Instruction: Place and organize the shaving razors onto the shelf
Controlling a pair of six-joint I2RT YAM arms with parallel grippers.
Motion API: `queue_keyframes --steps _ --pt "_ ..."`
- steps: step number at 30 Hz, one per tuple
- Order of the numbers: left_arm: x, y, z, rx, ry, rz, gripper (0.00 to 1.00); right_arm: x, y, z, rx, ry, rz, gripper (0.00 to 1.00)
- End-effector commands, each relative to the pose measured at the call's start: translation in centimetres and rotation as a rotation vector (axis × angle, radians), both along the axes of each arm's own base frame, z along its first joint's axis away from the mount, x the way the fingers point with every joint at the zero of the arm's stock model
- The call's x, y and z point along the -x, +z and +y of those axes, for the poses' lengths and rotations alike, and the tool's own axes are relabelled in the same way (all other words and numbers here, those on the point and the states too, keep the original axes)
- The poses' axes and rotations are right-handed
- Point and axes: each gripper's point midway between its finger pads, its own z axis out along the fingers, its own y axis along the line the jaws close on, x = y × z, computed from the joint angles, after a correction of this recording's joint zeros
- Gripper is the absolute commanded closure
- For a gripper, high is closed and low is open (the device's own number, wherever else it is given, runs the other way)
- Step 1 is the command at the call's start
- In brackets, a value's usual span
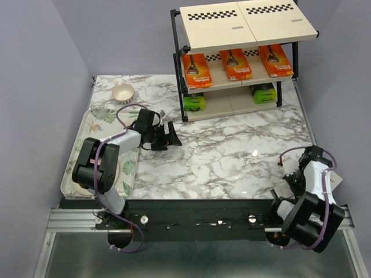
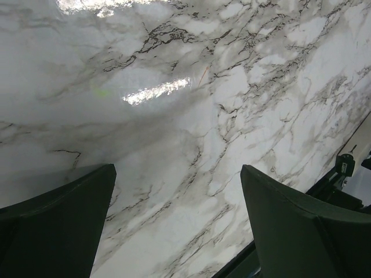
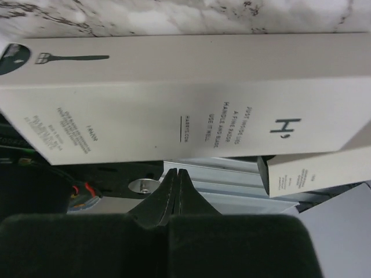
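Step in hand, as I judged it: the white boxes, the last razors off the shelf.

- My right gripper (image 3: 177, 176): fingers pressed together, empty.
- Long white box (image 3: 185, 95): across the upper frame.
- Second white box (image 3: 313, 171): lower right.
- My left gripper (image 2: 177, 174): spread wide over the marble table (image 1: 232, 156).
- Shelf (image 1: 249, 26), upper right: held orange packs (image 1: 236, 63) and black-and-green packs (image 1: 194, 102).
- Next move: called for parting my right fingers.
- Walls: grey-lilac.

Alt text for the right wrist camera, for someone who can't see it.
A slim white razor box lies across the frame, printed with a razor drawing and an H logo; a second white box shows below it at right. The right gripper, shut, fills the bottom edge.
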Motion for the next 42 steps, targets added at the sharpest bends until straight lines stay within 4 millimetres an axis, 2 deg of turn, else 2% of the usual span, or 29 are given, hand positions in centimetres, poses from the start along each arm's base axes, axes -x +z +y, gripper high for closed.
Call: queue_keyframes --steps 1,3,5,6,10,17,19,24,28,30,33,36,37,38,39,41,42 --pt "0.0 0.2 0.7 -0.045 0.007 -0.024 0.01 -1.0 -1.5 -3.0 0.12 0.046 0.003 0.99" --pt "0.1 0.2 0.7 -0.045 0.004 -0.019 0.02 -1.7 -2.2 -3.5 0.122 0.037 0.011 0.99" --pt "0.2 0.1 0.7 -0.046 0.001 -0.015 0.02 -3.4 -2.3 -4.3 0.138 0.011 -0.033 0.99" --pt "0.2 0.1 0.6 -0.044 -0.001 -0.016 0.02 -5.0 -1.6 -5.2 0.148 0.001 -0.068 0.99" --pt "0.2 0.2 0.7 -0.04 0.003 -0.026 0.02 -8.7 -0.4 -5.8 0.099 -0.054 -0.141 0.99" --pt "1.1 -0.2 0.8 -0.033 0.01 -0.019 0.01 -11.4 -2.1 -5.7 0.007 -0.126 -0.079 0.99" --pt "1.1 -0.2 0.8 -0.031 0.009 -0.019 0.02 -12.4 -2.6 -4.8 -0.009 -0.107 -0.086 0.99" --pt "1.1 0.2 0.8 -0.028 0.002 -0.029 0.01 -13.7 -3.7 -0.6 -0.085 -0.024 -0.042 0.99" --pt "1.0 0.8 0.7 -0.021 0.0 -0.044 0.02 -13.0 -2.9 2.6 -0.153 -0.024 0.013 0.99" --pt "1.1 0.8 0.7 -0.016 0.002 -0.046 0.02 -13.0 -2.6 2.6 -0.144 -0.031 0.011 0.99" --pt "1.1 0.8 0.6 -0.007 0.01 -0.055 0.02 -13.4 -2.3 1.1 -0.073 -0.006 -0.013 0.99" --pt "1.2 0.8 0.6 -0.002 0.011 -0.055 0.01 -14.7 -1.0 -0.3 -0.045 -0.043 -0.08 0.99" --pt "1.2 0.8 0.6 -0.003 0.011 -0.053 0.02 -15.1 -0.5 -0.4 -0.057 -0.061 -0.102 0.96" --pt "1.2 0.9 0.6 -0.002 0.011 -0.055 0.02 -16.4 1.1 -0.9 -0.059 -0.061 -0.165 0.9" --pt "1.2 1.0 0.6 0.0 0.013 -0.056 0.02 -16.6 1.8 -1.1 -0.093 -0.072 -0.199 0.74" --pt "1.2 1.1 0.5 0.011 0.013 -0.059 0.02 -17.3 3.4 -0.7 -0.15 0.005 -0.272 0.63" --pt "1.2 1.1 0.4 0.016 0.019 -0.058 0.02 -17.0 4.7 -0.5 -0.165 0.053 -0.318 0.54"
